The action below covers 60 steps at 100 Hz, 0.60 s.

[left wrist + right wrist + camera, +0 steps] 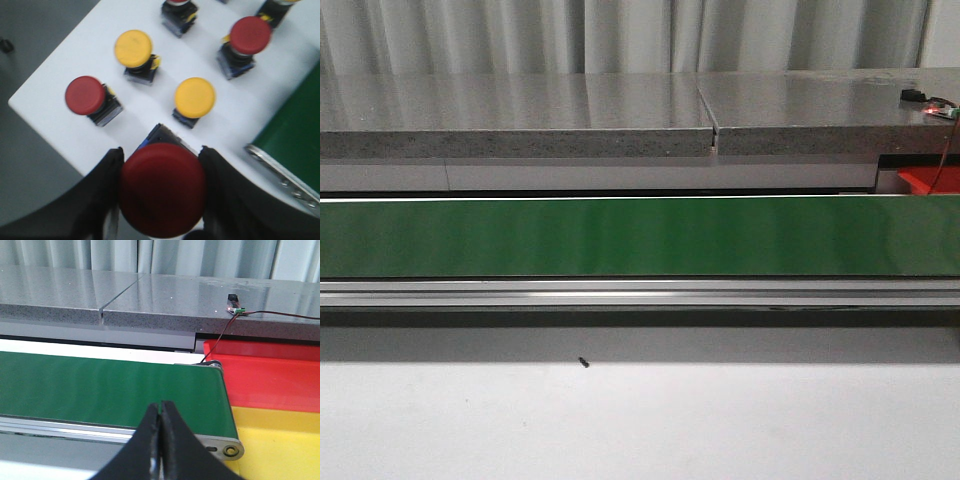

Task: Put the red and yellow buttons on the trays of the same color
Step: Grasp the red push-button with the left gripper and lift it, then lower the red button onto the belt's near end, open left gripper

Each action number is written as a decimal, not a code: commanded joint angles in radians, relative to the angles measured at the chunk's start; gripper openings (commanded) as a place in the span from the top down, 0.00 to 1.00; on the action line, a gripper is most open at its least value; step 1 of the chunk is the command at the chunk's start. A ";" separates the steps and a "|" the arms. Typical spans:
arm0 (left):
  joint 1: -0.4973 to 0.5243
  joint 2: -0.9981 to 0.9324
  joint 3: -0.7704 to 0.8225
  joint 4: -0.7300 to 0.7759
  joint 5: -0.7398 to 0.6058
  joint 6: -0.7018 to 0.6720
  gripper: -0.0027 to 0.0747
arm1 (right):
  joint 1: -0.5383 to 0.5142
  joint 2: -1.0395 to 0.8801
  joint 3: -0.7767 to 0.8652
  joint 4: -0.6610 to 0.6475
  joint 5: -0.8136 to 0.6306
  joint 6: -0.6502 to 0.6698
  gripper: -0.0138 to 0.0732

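In the left wrist view my left gripper (161, 165) is shut on a red button (162, 189), its two black fingers pressed on the cap's sides, held above the white table. Below it stand two yellow buttons (195, 97) (133, 48) and more red buttons (85, 95) (249, 35). In the right wrist view my right gripper (161, 410) is shut with nothing in it, over the green belt's near edge. Beside the belt's end sit the red tray (270, 375) and the yellow tray (280, 445). The front view shows neither gripper, only a corner of the red tray (927, 180).
The green conveyor belt (640, 236) runs across the front view, with a metal rail (640, 292) before it and a grey stone counter (520, 115) behind. A small circuit board with a red wire (236, 310) lies on the counter. A tiny dark speck (584, 362) lies on the white table.
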 commanded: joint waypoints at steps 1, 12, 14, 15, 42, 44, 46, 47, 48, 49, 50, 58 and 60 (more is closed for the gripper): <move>-0.041 -0.040 -0.062 -0.060 -0.025 0.064 0.99 | 0.002 -0.016 -0.017 -0.007 -0.085 -0.004 0.92; -0.093 -0.030 -0.105 -0.136 -0.019 0.131 0.99 | 0.002 -0.016 -0.017 -0.007 -0.085 -0.004 0.92; -0.099 -0.028 -0.113 -0.152 -0.019 0.143 0.99 | 0.002 -0.016 -0.017 -0.007 -0.085 -0.004 0.92; -0.105 -0.025 -0.117 -0.160 -0.019 0.146 0.99 | 0.002 -0.016 -0.017 -0.007 -0.085 -0.004 0.92; -0.212 0.095 -0.178 -0.216 -0.033 0.196 0.99 | 0.002 -0.016 -0.017 -0.007 -0.085 -0.004 0.92; -0.216 0.104 -0.181 -0.218 -0.033 0.199 0.99 | 0.002 -0.016 -0.017 -0.007 -0.085 -0.004 0.92; -0.222 0.121 -0.186 -0.218 -0.033 0.202 0.99 | 0.002 -0.016 -0.017 -0.007 -0.085 -0.004 0.92; -0.226 0.125 -0.186 -0.219 -0.033 0.205 0.99 | 0.002 -0.016 -0.017 -0.007 -0.085 -0.004 0.92; -0.228 0.133 -0.188 -0.220 -0.034 0.207 0.99 | 0.002 -0.016 -0.017 -0.007 -0.085 -0.004 0.92; -0.230 0.133 -0.191 -0.220 -0.035 0.206 0.99 | 0.002 -0.016 -0.017 -0.007 -0.085 -0.004 0.92; -0.233 0.141 -0.191 -0.220 -0.035 0.209 0.99 | 0.002 -0.016 -0.017 -0.007 -0.085 -0.004 0.92; -0.250 0.190 -0.212 -0.221 -0.038 0.209 0.99 | 0.002 -0.016 -0.017 -0.007 -0.085 -0.004 0.92; -0.252 0.201 -0.218 -0.221 -0.040 0.209 0.99 | 0.002 -0.016 -0.017 -0.007 -0.085 -0.004 0.92</move>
